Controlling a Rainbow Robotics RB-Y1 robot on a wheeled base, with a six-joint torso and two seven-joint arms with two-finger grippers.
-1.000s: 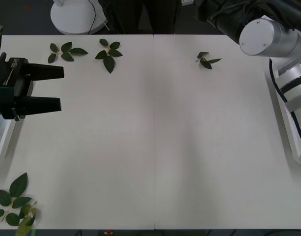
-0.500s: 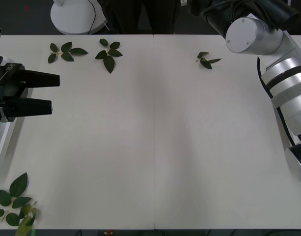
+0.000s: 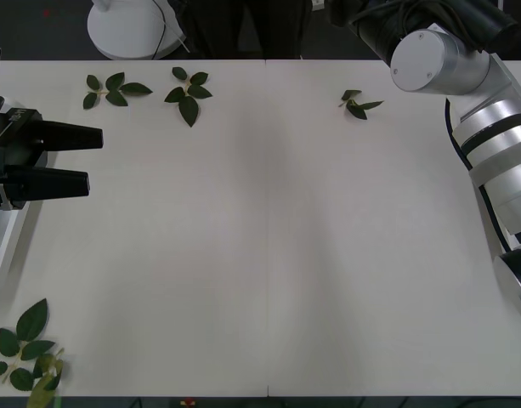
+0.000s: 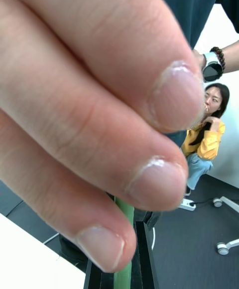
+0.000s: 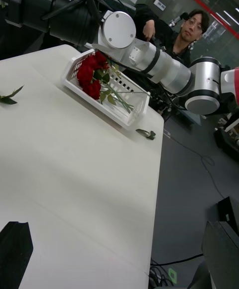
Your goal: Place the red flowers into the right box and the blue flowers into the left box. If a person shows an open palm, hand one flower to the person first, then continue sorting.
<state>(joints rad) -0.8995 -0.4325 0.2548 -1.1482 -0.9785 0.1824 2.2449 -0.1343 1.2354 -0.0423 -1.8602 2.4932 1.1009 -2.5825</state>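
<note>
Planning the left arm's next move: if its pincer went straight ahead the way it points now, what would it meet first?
The left pincer points across the bare table toward the right arm. The way looks free until that arm, though height is hard to judge.

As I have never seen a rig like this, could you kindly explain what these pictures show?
It is a two-armed robot at a white table. The wide picture looks down from above its arms. Each tall picture comes from a camera on one wrist.

In the wide one, the left claw, black and open, holds nothing and hovers at the table's left edge beside the left box. Loose leaf sprigs lie scattered on the table. The right arm reaches beyond the far right corner.

The left wrist picture looks across to the right box, a white tray holding red flowers.

The right wrist picture shows a person's hand very close, with a green stem just behind its fingers. Whether the hand grips it, I cannot tell.
</note>
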